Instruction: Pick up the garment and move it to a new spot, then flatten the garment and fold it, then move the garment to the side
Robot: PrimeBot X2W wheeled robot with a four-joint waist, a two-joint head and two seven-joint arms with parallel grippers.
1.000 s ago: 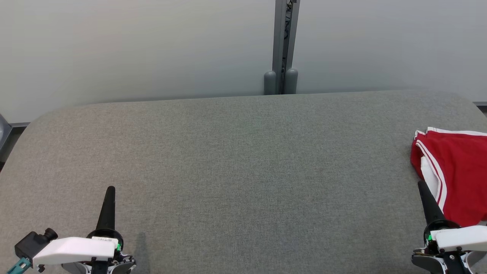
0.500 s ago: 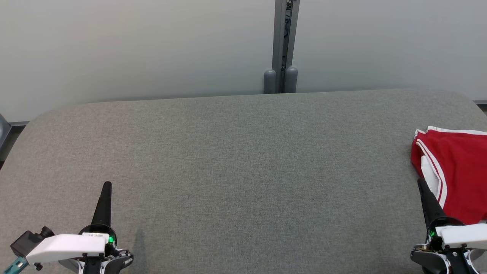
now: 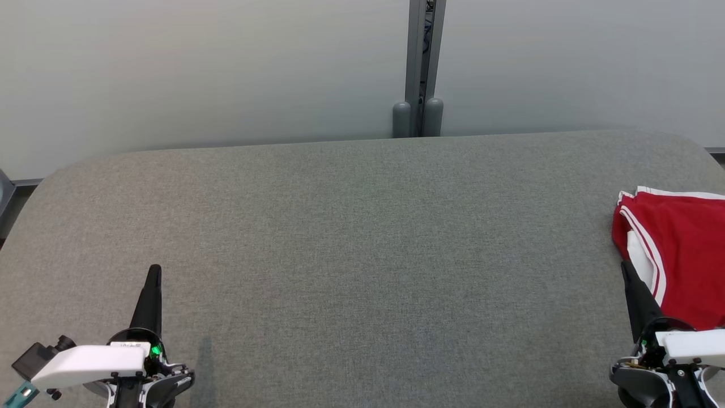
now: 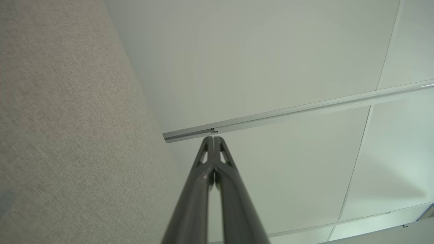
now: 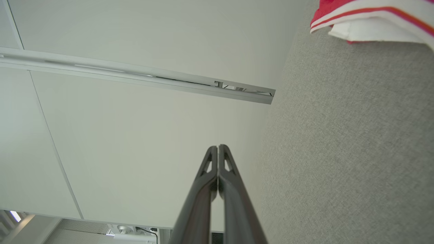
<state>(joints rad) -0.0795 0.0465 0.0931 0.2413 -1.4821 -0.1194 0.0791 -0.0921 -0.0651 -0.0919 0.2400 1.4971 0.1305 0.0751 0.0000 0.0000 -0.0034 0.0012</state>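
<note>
Garment: the red garment [image 3: 682,255] with white trim lies on the grey fabric-covered table [image 3: 362,226] at the right edge of the head view, about mid-height, and part of it runs out of frame. In the right wrist view its red-and-white edge sits in the upper right corner.
Left gripper: the left gripper [image 3: 154,268] is at the lower left of the head view. Its dark fingers point up the frame over bare table, well apart from the garment.
Left jaws: pressed together tip to tip in the left wrist view, with nothing between them.
Right gripper: the right gripper [image 3: 625,264] is at the lower right of the head view. Its tip is just beside the garment's white-striped left edge, and contact cannot be told.
Right jaws: closed tip to tip in the right wrist view, holding nothing.
Background: pale wall panels [image 3: 198,68] run across the top of the head view, with a grey post [image 3: 420,56] at top centre.
</note>
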